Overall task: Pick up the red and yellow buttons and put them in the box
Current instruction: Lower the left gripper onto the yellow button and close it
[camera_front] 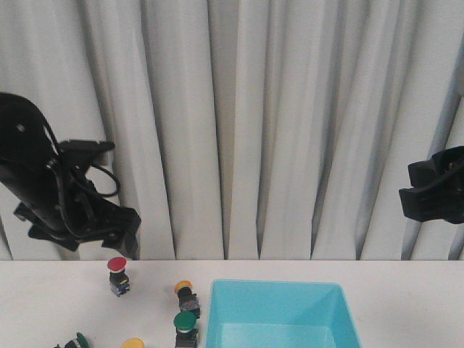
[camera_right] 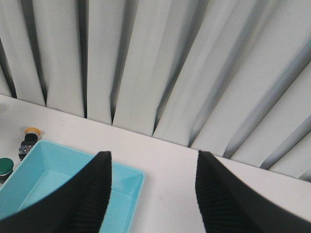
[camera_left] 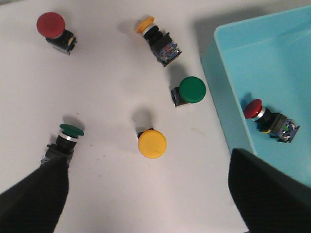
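With one red button [camera_left: 268, 120] already in the box [camera_left: 228, 97], the left fingers [camera_left: 146, 194] hang wide and empty above the desk [camera_left: 107, 97], seemingly lining up on the yellow button [camera_left: 152, 143], while the right fingers [camera_right: 153, 194] idle half open, raised.

One button [camera_left: 268, 120] lies in the box [camera_left: 221, 99] (others [camera_left: 152, 143] left of it).

Left arm [camera_front: 54, 192]: matte black casing, black cables looped alongside, small screws. Right arm [camera_front: 435, 190]: black, blocky. Right fingers [camera_right: 221, 194]: black, finely ribbed pads.
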Motion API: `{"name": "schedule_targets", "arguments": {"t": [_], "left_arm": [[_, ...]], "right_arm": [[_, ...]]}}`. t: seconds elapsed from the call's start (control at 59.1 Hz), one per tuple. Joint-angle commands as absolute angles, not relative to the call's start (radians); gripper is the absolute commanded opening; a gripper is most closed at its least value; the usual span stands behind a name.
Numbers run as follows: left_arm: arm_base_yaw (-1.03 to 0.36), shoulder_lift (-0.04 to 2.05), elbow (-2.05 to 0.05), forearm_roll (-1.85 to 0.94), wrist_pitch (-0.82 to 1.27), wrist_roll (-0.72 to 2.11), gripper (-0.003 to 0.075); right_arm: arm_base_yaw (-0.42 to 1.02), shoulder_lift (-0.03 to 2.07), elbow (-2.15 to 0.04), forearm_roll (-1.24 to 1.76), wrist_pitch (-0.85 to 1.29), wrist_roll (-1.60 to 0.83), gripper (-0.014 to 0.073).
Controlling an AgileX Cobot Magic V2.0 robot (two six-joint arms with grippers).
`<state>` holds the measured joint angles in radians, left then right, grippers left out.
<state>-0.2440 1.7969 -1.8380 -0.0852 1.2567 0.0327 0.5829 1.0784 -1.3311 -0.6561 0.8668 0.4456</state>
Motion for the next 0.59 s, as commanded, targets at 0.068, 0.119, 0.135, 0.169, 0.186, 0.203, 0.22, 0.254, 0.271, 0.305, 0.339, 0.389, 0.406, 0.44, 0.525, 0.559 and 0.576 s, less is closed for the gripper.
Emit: {"name": "schedule_targets", "arguments": {"t": [0.068,0.119,0.135,0.169,0.186,0.203,0.22,0.254,0.271,0.305,0.339,0.389,0.406,0.44,0.525,0.559,0.576], "left_arm": [[-0.245,1.834,-1.864,-0.089,1.250,0.013,0.0608],[-0.245,1.859,-1.864,-0.092,1.250,0.013,0.0607],[-0.245,1.866,-1.864,-0.094,1.250,0.013,0.0607],[-0.245,1.883,-1.864,-0.101,1.250,0.013,0.0607],[-0.245,1.893,-1.864,-0.106,1.250,0.013,0.0607],[-0.245,1.900,-1.864,-0.113,1.250,0.013,0.0606],[-0.245,1.906,-1.864,-0.117,1.250,0.013,0.0605],[-0.245,1.922,-1.863,-0.124,1.250,0.013,0.0604],[-0.246,1.929,-1.862,-0.126,1.250,0.013,0.0603],[-0.251,1.942,-1.853,-0.127,1.250,0.013,0.0601],[-0.256,1.952,-1.839,-0.123,1.250,0.014,0.0596],[-0.263,1.967,-1.814,-0.122,1.250,0.020,0.0593],[-0.264,1.972,-1.806,-0.121,1.250,0.022,0.0592],[-0.264,1.985,-1.794,-0.115,1.250,0.024,0.0592],[-0.266,2.015,-1.781,-0.093,1.250,0.023,0.0592],[-0.266,2.024,-1.781,-0.083,1.250,0.022,0.0592],[-0.266,2.028,-1.781,-0.081,1.250,0.022,0.0592]], "right_arm": [[0.578,1.063,-1.363,-0.676,0.818,0.439,0.0379],[0.578,1.063,-1.363,-0.676,0.818,0.439,0.0379],[0.578,1.063,-1.363,-0.676,0.818,0.439,0.0379],[0.578,1.063,-1.363,-0.676,0.819,0.439,0.0379],[0.578,1.063,-1.363,-0.676,0.819,0.439,0.0379],[0.578,1.063,-1.363,-0.676,0.819,0.439,0.0379],[0.578,1.063,-1.363,-0.677,0.819,0.438,0.0379],[0.578,1.063,-1.363,-0.677,0.819,0.438,0.0379],[0.578,1.063,-1.363,-0.677,0.819,0.436,0.0379],[0.578,1.063,-1.363,-0.676,0.819,0.436,0.0379],[0.578,1.063,-1.363,-0.676,0.822,0.436,0.0379],[0.578,1.063,-1.363,-0.676,0.825,0.436,0.0379],[0.578,1.063,-1.363,-0.676,0.825,0.436,0.0379],[0.578,1.063,-1.363,-0.676,0.827,0.436,0.0379],[0.578,1.063,-1.363,-0.676,0.827,0.436,0.0379],[0.578,1.063,-1.363,-0.676,0.829,0.436,0.0379],[0.578,1.063,-1.363,-0.676,0.830,0.436,0.0379]]}}
